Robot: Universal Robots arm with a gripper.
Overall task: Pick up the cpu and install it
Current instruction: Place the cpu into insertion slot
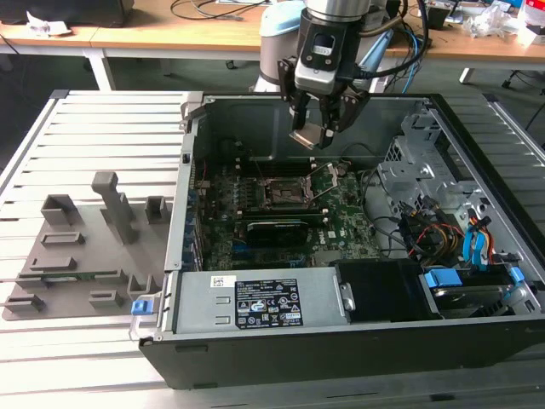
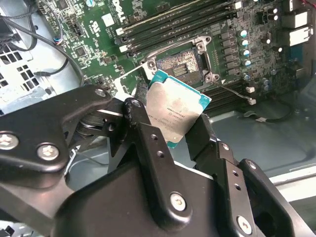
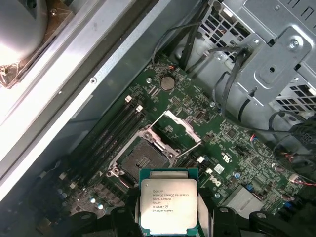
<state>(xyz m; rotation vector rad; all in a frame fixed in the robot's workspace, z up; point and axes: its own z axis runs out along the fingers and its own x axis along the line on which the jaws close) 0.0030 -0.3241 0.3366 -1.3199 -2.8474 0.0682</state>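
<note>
The pickup looks done. The cpu (image 3: 169, 203) is off every surface, clamped by its edges between the two black fingers of the pincer (image 1: 317, 135), with its silvery top facing the first wrist camera.

Installing is not yet done. The socket (image 1: 279, 192) on the motherboard (image 1: 341, 226) sits bare with its metal frame hinged up and open. The cpu hangs in the air above it, clear of the board.

In the exterior view the arm reaches down from the far side into the open computer case (image 1: 341, 341), which lies on its side on a slatted counter (image 1: 102, 119). The pincer points downward, above the socket and a little toward the exterior view's right of it. In the second wrist view the cpu appears tilted rather than level with the board.

A grey holder tray (image 1: 77, 256) lies on the counter, on the exterior view's left of the case.
</note>
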